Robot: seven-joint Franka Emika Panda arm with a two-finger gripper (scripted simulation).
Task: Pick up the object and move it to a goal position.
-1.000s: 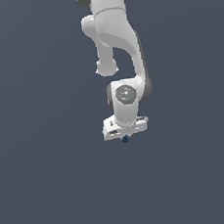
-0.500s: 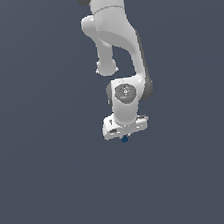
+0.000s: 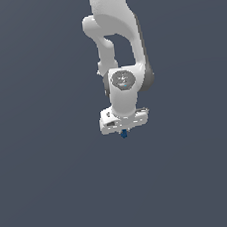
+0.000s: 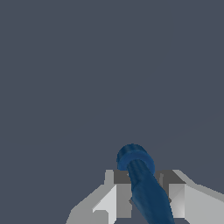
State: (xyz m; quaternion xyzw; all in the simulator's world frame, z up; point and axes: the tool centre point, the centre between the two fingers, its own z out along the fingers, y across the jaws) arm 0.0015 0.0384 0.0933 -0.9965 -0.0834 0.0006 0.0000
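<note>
Things had shifted since half a second before: the white arm (image 3: 117,60) hung higher in the exterior view against the plain grey backdrop, with the gripper (image 3: 123,132) pointing downward. Its fingers (image 4: 117,199) were clenched on the object (image 4: 142,183), a dark blue elongated piece whose rounded end stuck out past the fingertips. In the exterior view only that blue tip (image 3: 124,133) showed, directly beneath the gripper.

Matt blue object (image 4: 144,188), smooth white hand (image 4: 142,197)
</note>
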